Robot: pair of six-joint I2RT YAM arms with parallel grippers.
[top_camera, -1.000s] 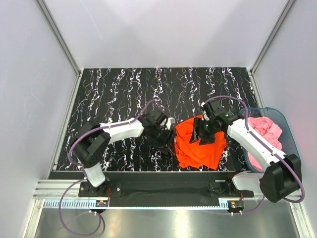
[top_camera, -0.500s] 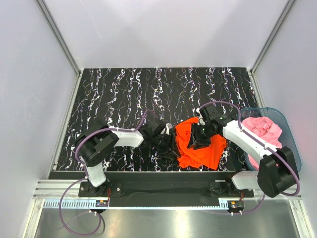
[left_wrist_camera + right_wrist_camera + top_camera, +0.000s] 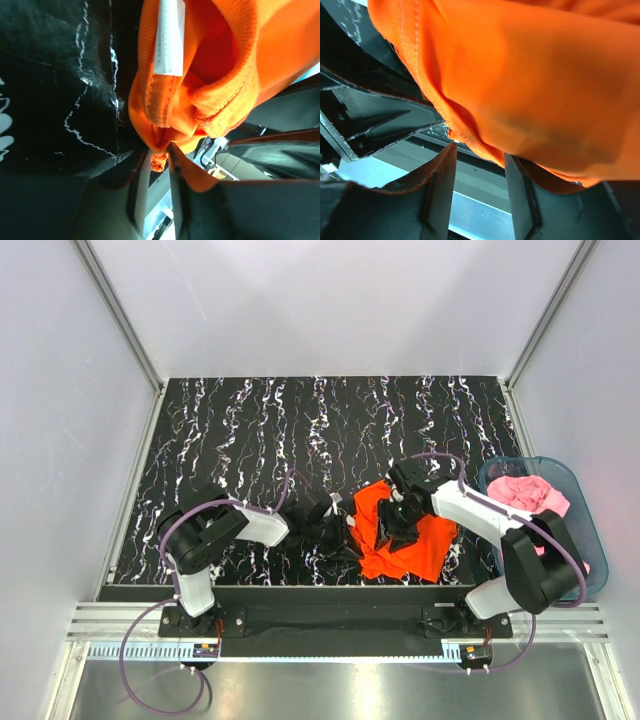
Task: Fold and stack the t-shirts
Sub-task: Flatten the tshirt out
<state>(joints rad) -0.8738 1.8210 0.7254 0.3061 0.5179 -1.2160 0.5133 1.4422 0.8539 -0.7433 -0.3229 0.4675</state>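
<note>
The orange-red t-shirt [image 3: 415, 545] lies crumpled on the black marbled table [image 3: 250, 430], right of the middle and near the front edge. My left gripper [image 3: 345, 530] is at its left edge. In the left wrist view its jaws [image 3: 159, 150] pinch a small bunch of orange hem, just below the collar and its white label [image 3: 167, 37]. My right gripper [image 3: 388, 532] sits on the shirt's left part. In the right wrist view it [image 3: 480, 152] stands open, with the orange cloth [image 3: 530, 90] beneath the fingertips. The pink t-shirt [image 3: 530, 495] lies bunched in a bin.
A translucent blue bin [image 3: 592, 540] stands at the table's right edge beside the right arm. White walls close in the table on three sides. A black rail [image 3: 320, 595] runs along the near edge, close to both grippers.
Both grippers have come nearer the front edge and closer together. The left jaws have narrowed onto the shirt's edge. The right gripper has moved lower over the shirt.
</note>
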